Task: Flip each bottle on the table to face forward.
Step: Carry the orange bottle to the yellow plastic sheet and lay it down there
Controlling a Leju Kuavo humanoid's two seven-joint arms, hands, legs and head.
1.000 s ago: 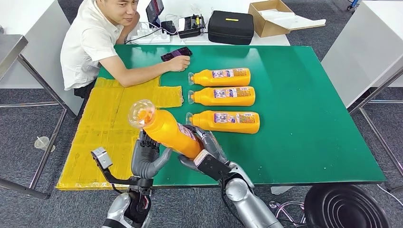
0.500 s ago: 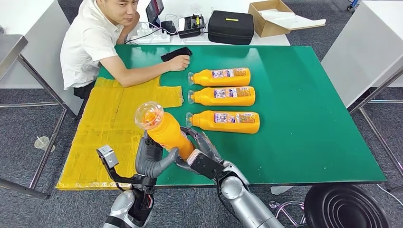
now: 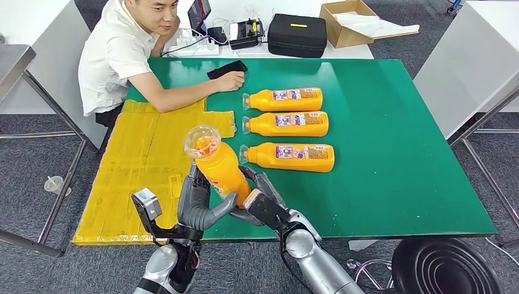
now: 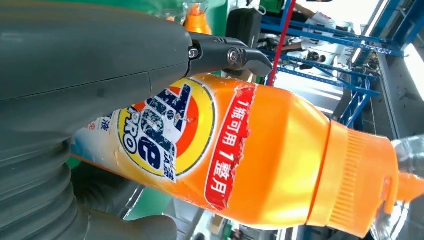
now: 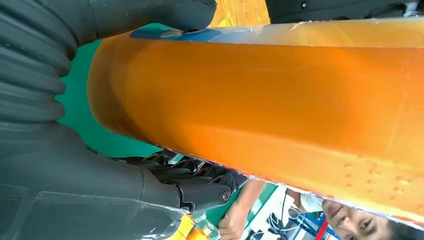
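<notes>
Gripping orange bottle (image 3: 219,170) w/ left hand (image 3: 197,205) & right hand (image 3: 260,199) (front label facing left wrist cam)

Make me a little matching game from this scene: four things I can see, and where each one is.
Things:
1. held bottle
2. three lying bottles
3. black case
4. cardboard box

Places:
A. behind the green table, far right
B. in a row on the green table
C. lifted between the left hand and right hand
D. behind the table, left of the box

Pairs: 1-C, 2-B, 3-D, 4-A
</notes>
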